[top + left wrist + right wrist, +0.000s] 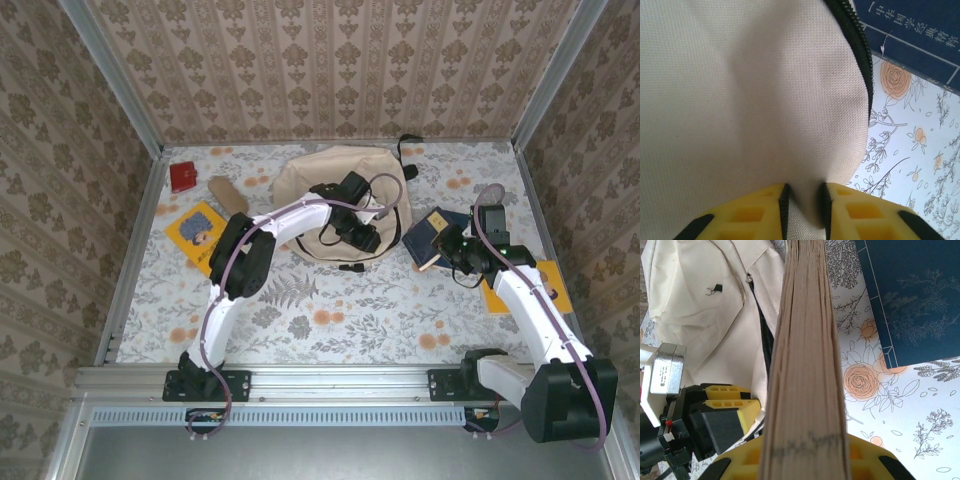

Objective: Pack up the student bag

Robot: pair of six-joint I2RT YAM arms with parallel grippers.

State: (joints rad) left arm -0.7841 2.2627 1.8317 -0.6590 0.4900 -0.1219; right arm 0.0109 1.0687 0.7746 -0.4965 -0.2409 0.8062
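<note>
White flowered table (330, 325): we see it carrying everything, with patterned walls on three sides.
Beige student bag (320, 175): slumped in the upper middle of the top view, by far the biggest thing we see on the table.
Bag contents: its inside is hidden from us, so we cannot tell what it holds.
Closure, black zipper (861, 55): it curves down the bag's edge at the upper right of the left wrist view.
Tool, left gripper (802, 207): its yellow fingers are pressed onto a fold of the student bag's fabric at the bottom of its wrist view.
Tool, right gripper (805, 460): clamped on a book, to the right of the bag in the top view.
Load, held book (805, 365): edge-on, its tan page block runs up the middle of the right wrist view, outside the bag.
Flat orange book (556, 288): right side of the top view, partly under the right arm.
Flat yellow book (198, 232): left side, well apart from the bag.
Flat blue book (910, 300): upper right of the right wrist view, beside the held book.
Small tan oblong thing (222, 189): upper left, between the bag and the red thing.
Small red thing (183, 177): upper left corner of the table; we cannot tell what it is.
</note>
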